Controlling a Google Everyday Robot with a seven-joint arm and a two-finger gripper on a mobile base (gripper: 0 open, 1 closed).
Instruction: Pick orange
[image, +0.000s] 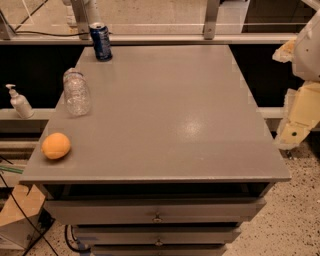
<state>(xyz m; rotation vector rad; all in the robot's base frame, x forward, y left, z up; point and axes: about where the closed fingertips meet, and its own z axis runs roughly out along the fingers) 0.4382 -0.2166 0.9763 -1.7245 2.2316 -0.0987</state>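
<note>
The orange (56, 145) is a small round orange-yellow fruit. It rests on the grey cabinet top (170, 115) near the front left corner. My gripper (295, 127) hangs off the right side of the cabinet, beyond its right edge and far from the orange. The cream and white arm parts (307, 50) rise above it at the right border of the view.
A clear plastic bottle (77, 93) stands behind the orange at the left edge. A blue can (101, 41) stands at the back left corner. A white pump bottle (19, 102) sits on a ledge to the left. Drawers (157, 210) are below the top.
</note>
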